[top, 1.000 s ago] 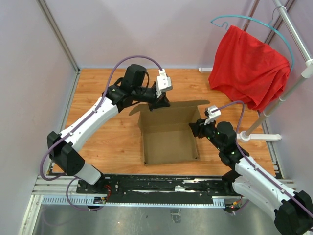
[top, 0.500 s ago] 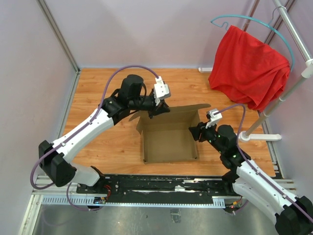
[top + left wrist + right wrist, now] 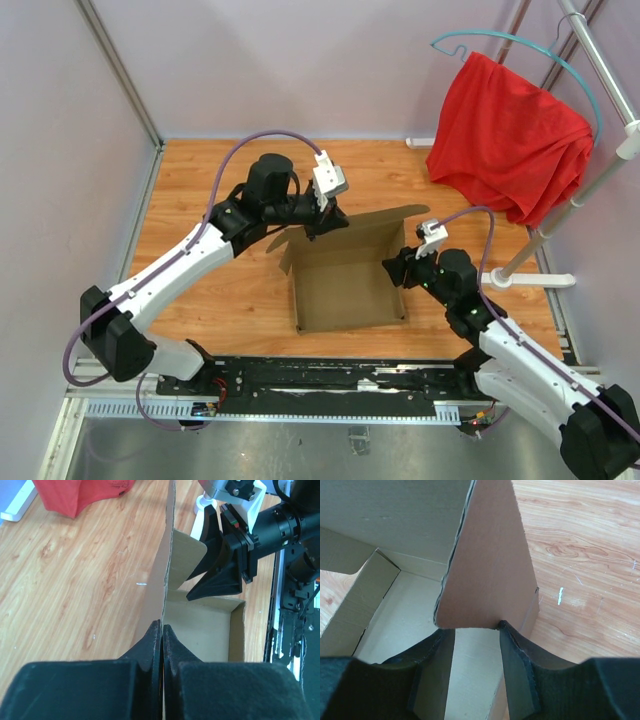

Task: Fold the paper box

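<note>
The paper box (image 3: 345, 290) is brown cardboard, partly erected, open upward in the middle of the wooden floor. My left gripper (image 3: 322, 222) is at the middle of its back edge, shut on the upright back wall, whose thin edge (image 3: 167, 570) runs between the fingertips (image 3: 156, 635). My right gripper (image 3: 395, 268) is open at the box's right wall. In the right wrist view a raised side flap (image 3: 487, 565) stands just in front of the open gripper (image 3: 475, 630), its lower corner touching the right finger (image 3: 515, 650). The box floor (image 3: 400, 625) shows below.
A red cloth (image 3: 510, 135) hangs on a teal hanger from a white rack at the back right; the rack's foot (image 3: 530, 278) sits right of the box. Purple walls enclose the floor. A black rail (image 3: 330, 378) runs along the near edge.
My left gripper has drawn back slightly to the left with the back wall, which now stands more upright. My right gripper has edged a little down along the right wall.
</note>
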Robot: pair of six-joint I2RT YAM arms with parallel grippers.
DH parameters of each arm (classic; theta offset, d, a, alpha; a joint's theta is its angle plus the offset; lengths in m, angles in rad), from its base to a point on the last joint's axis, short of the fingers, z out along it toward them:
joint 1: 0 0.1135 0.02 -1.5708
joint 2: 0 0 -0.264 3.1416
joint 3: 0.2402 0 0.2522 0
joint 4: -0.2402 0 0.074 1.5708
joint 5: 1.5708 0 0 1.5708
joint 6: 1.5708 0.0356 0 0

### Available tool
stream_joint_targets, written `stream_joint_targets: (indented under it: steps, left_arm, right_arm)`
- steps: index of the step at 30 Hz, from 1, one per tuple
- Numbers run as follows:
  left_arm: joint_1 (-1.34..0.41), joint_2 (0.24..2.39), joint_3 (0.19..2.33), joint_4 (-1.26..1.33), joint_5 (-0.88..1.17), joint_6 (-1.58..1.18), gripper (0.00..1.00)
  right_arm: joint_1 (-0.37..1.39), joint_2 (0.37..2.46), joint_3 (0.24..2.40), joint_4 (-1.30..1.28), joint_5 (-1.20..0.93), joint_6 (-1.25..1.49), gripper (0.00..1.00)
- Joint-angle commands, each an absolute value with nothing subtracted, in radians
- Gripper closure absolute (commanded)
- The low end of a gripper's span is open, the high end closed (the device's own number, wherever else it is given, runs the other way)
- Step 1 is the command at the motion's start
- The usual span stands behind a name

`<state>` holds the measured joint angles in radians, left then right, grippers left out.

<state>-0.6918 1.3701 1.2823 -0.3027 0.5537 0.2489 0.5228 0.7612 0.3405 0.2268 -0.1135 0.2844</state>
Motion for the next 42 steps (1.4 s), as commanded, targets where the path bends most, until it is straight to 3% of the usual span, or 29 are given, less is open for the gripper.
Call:
stream_joint_targets:
  steps: [1, 14, 21, 24, 29, 42]
  left_arm:
    - [-0.699, 1.402, 1.298, -0.225, 0.552, 0.193, 1.0]
    - [-0.699, 1.44, 1.319, -0.264, 0.576, 0.203, 1.0]
    - [-0.699, 1.459, 1.366, -0.305, 0.554, 0.187, 1.0]
    - [-0.699, 1.475, 1.393, -0.327, 0.54, 0.173, 1.0]
    - [-0.699, 1.519, 1.431, -0.357, 0.514, 0.136, 1.0]
    - [-0.699, 1.564, 1.5, -0.392, 0.447, 0.106, 1.0]
  right_arm:
    - [0.531, 0.795, 0.373, 0.269, -0.166, 0.31, 0.58]
    - [0.532, 0.827, 0.406, 0.226, -0.12, 0.283, 0.58]
    - [0.542, 0.674, 0.326, 0.203, -0.228, 0.316, 0.52]
    - [0.612, 0.59, 0.283, 0.214, -0.235, 0.33, 0.47]
    - [0.825, 0.537, 0.258, 0.217, -0.072, 0.265, 0.43]
    - [1.088, 0.88, 0.434, 0.418, 0.239, 0.142, 0.41]
